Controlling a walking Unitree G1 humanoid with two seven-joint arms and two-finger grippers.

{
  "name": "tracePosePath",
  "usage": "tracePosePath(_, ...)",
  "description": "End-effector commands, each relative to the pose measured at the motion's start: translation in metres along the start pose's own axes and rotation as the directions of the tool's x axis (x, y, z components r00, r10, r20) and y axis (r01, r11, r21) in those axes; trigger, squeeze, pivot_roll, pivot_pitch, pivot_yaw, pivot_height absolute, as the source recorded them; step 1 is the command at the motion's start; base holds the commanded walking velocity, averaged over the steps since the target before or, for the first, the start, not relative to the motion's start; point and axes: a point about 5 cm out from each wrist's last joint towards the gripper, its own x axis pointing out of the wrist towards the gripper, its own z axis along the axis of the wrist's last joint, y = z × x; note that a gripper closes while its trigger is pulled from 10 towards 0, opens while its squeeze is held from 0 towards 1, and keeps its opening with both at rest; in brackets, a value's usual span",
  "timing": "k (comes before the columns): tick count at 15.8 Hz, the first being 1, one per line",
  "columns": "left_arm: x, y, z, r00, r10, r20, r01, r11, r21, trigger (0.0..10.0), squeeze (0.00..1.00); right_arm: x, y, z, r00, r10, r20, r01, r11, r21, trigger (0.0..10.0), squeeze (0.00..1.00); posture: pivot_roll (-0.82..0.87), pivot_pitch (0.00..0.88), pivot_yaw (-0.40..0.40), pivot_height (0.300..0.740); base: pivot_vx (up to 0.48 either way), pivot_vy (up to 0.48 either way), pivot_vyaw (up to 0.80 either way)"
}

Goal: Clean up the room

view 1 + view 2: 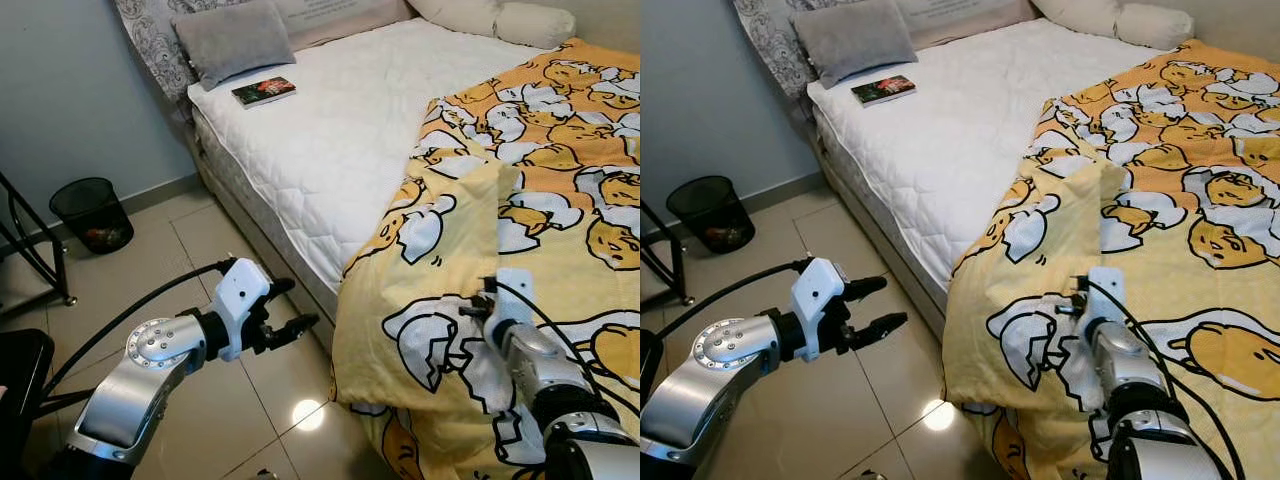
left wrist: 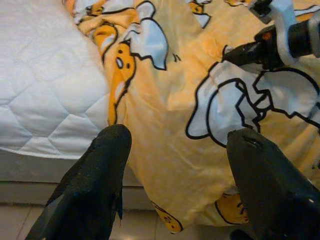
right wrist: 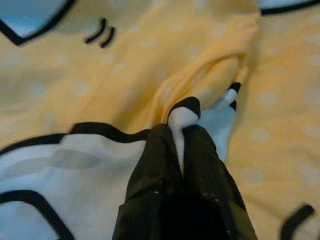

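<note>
You see the yellow blanket (image 1: 520, 230) spread over the far side of the bed (image 1: 340, 130) from the bin, its near edge hanging over the bed's side toward the floor. Your right gripper (image 3: 181, 137) is pressed closed on a fold of the blanket on top of the bed. Your left gripper (image 1: 290, 305) hovers over the floor beside the bed, fingers (image 2: 97, 175) spread wide and holding nothing. A book (image 1: 264, 91) lies on the bed near a grey pillow (image 1: 232, 40). A black bin (image 1: 92, 213) stands on the floor by the wall, well apart from the bed.
</note>
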Motion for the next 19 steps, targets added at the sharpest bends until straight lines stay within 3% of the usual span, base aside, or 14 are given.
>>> tracePosePath(1,-0.003,0.009,0.001,0.999,0.046,-0.003,-0.046,0.999,0.015,10.0,0.00,0.002,0.009,0.009,0.999,0.038,0.023,-0.037,0.999,-0.009,0.0,0.00,0.02,0.000,0.081,0.740,0.000,0.000,0.00)
tracePosePath(4,-0.010,0.021,0.010,0.990,0.131,0.050,-0.131,0.991,0.004,10.0,0.00,0.005,0.022,0.013,0.995,0.096,0.034,-0.095,0.995,-0.017,0.0,0.00,0.03,0.000,0.067,0.740,0.000,0.000,0.00)
tracePosePath(6,-0.020,0.033,0.030,0.972,0.195,0.135,-0.195,0.981,-0.015,10.0,0.00,0.005,0.051,0.021,0.970,0.237,0.051,-0.234,0.971,-0.055,0.0,0.00,0.03,0.000,0.060,0.740,0.000,0.000,0.00)
tracePosePath(7,-0.026,0.041,0.041,0.960,0.220,0.174,-0.222,0.975,-0.011,10.0,0.00,0.002,0.075,0.027,0.932,0.355,0.076,-0.349,0.934,-0.083,0.0,0.00,0.04,0.000,0.059,0.740,0.000,0.000,0.00)
tracePosePath(9,-0.035,0.052,0.062,0.939,0.248,0.236,-0.257,0.967,0.005,10.0,0.00,-0.015,0.127,0.040,0.775,0.620,0.123,-0.598,0.783,-0.175,0.0,0.00,0.04,0.000,0.059,0.740,0.000,0.000,0.00)
tracePosePath(12,-0.038,0.056,0.079,0.925,0.249,0.288,-0.264,0.964,0.015,10.0,0.00,-0.044,0.178,0.047,0.530,0.838,0.128,-0.800,0.544,-0.253,0.0,0.00,0.04,0.000,0.060,0.740,0.000,0.000,0.00)
tracePosePath(14,-0.037,0.056,0.081,0.923,0.250,0.294,-0.264,0.965,0.008,10.0,0.00,-0.051,0.187,0.045,0.475,0.874,0.103,-0.832,0.484,-0.271,0.0,0.00,0.04,0.000,0.061,0.740,0.000,0.000,0.00)
tracePosePath(15,-0.035,0.054,0.079,0.926,0.249,0.283,-0.260,0.965,0.003,10.0,0.00,-0.048,0.187,0.038,0.522,0.851,0.058,-0.800,0.512,-0.312,10.0,0.00,0.05,0.000,0.060,0.740,0.000,0.000,0.00)
tracePosePath(16,-0.034,0.053,0.075,0.932,0.251,0.262,-0.261,0.965,0.002,10.0,0.00,-0.043,0.182,0.033,0.579,0.814,0.037,-0.761,0.556,-0.335,10.0,0.00,0.05,0.000,0.060,0.740,0.000,0.000,0.00)
tracePosePath(17,-0.034,0.053,0.073,0.934,0.254,0.251,-0.262,0.965,0.000,10.0,0.00,-0.043,0.179,0.032,0.583,0.812,0.038,-0.766,0.564,-0.309,10.0,0.00,0.05,0.000,0.062,0.740,0.000,0.000,0.00)
tracePosePath(18,-0.034,0.053,0.072,0.935,0.254,0.248,-0.262,0.965,-0.002,10.0,0.00,-0.044,0.179,0.032,0.577,0.816,0.039,-0.774,0.561,-0.294,10.0,0.24,0.04,0.000,0.063,0.740,0.000,0.000,0.00)
tracePosePath(19,-0.034,0.053,0.070,0.939,0.253,0.233,-0.260,0.966,-0.001,10.0,0.00,-0.045,0.180,0.034,0.567,0.822,0.055,-0.784,0.559,-0.271,10.0,1.00,0.04,0.000,0.065,0.740,0.000,0.000,0.00)
